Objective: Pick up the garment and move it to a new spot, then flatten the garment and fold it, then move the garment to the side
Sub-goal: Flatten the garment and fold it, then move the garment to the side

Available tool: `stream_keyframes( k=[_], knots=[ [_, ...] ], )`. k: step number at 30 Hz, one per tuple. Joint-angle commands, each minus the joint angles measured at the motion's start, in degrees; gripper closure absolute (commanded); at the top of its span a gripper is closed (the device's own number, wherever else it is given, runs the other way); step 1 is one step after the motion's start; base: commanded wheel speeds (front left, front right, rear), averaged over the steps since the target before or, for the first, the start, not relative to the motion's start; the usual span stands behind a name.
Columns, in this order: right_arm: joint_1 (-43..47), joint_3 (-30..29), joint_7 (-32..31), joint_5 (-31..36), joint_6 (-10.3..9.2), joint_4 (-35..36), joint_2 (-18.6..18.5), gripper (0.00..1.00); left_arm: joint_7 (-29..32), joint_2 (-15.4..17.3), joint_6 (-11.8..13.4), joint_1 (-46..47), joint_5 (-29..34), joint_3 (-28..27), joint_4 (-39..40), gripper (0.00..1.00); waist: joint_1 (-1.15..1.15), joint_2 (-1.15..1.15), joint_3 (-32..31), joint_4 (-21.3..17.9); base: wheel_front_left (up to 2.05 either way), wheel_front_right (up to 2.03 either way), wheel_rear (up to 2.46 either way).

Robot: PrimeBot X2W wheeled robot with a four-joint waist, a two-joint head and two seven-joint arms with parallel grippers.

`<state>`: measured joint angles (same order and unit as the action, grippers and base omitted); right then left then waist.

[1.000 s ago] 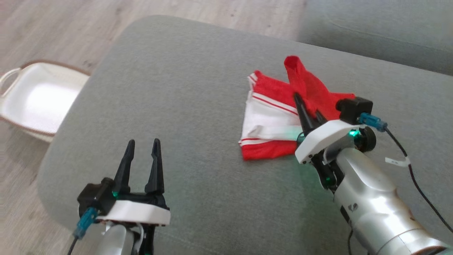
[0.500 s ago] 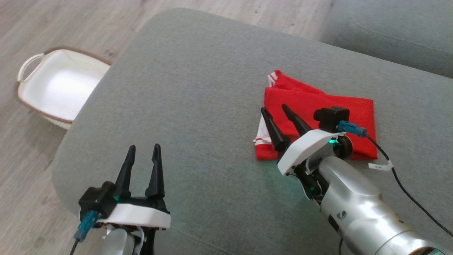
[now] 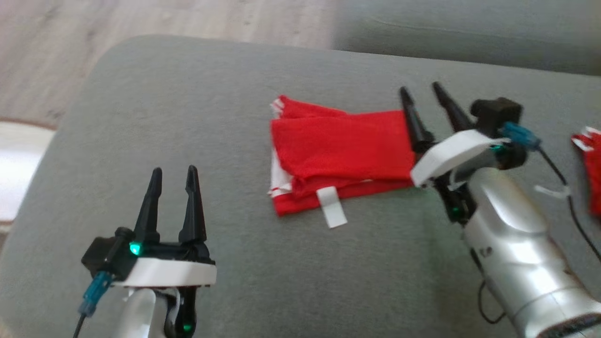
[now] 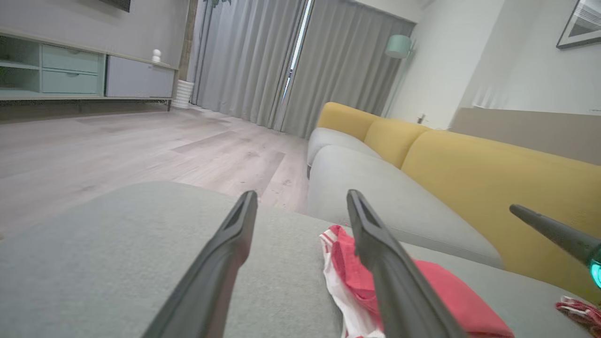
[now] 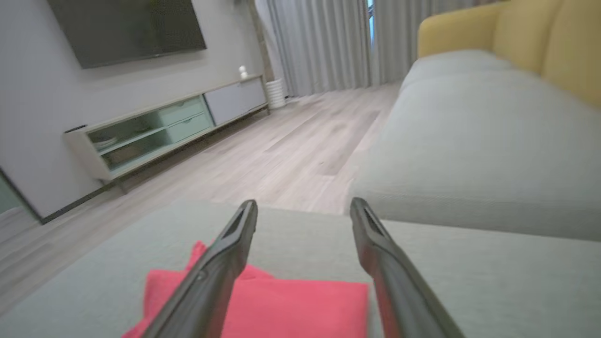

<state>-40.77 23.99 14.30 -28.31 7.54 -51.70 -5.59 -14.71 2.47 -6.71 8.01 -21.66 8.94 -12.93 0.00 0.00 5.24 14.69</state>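
Observation:
The garment (image 3: 338,150) is red with white striped edges and lies folded into a flat rectangle on the grey ottoman (image 3: 197,108); a white label sticks out at its front edge. It also appears in the left wrist view (image 4: 422,291) and the right wrist view (image 5: 291,305). My right gripper (image 3: 420,91) is open and empty, hovering over the garment's right edge. Well to the garment's front left, my left gripper (image 3: 172,173) is open and empty above bare cushion.
Another red and white cloth (image 3: 589,164) lies at the ottoman's far right edge. A grey sofa seat (image 3: 469,37) with yellow back cushions (image 4: 493,178) stands behind. Wooden floor (image 3: 141,19) lies beyond the ottoman's left and far edges.
My right gripper let go of the red flap, which now lies folded over the garment, and then swung from the garment's left front to its right edge. The head camera turned.

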Motion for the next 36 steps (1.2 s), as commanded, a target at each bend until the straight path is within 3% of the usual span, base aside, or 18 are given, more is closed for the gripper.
stream_keyframes(
  k=[1, 9, 16, 28, 36],
  knots=[
    [2.1, -2.4, 0.7, 3.7, -0.05, 4.2, -0.1, 0.0, -0.3, 0.4, 0.2, 3.1, 0.5, -2.4, 2.5, 0.0, 0.0, 0.0, 0.4, -4.7, 0.0, 0.0, 0.0],
    [11.4, -13.6, 0.7, 15.5, -0.05, 17.6, 1.0, 0.0, -0.3, 0.4, 0.1, 4.2, 1.6, -4.2, 3.6, 0.0, 0.0, 0.0, 1.1, -10.4, 0.0, 0.0, 0.0],
    [19.0, -20.0, 0.7, 17.9, -0.05, 26.7, 2.6, 0.0, -0.3, 0.4, -0.1, 3.3, 1.9, -5.8, 3.5, 0.0, 0.0, 0.0, 1.3, -13.0, 0.0, 0.0, 0.0],
    [23.5, -19.0, 0.7, 16.9, -0.05, 29.9, 2.7, 0.0, -0.3, 0.4, -0.1, 1.0, 1.4, -6.7, 3.4, 0.0, 0.0, 0.0, 1.2, -13.9, 0.0, 0.0, 0.0],
    [20.6, -18.5, 0.3, 18.2, -0.05, 29.2, 2.7, 0.0, -0.3, 0.4, -0.2, 2.8, 1.3, -5.0, 4.0, 0.0, 0.0, 0.0, 3.7, -11.2, 0.0, 0.0, 0.0]
  ],
)
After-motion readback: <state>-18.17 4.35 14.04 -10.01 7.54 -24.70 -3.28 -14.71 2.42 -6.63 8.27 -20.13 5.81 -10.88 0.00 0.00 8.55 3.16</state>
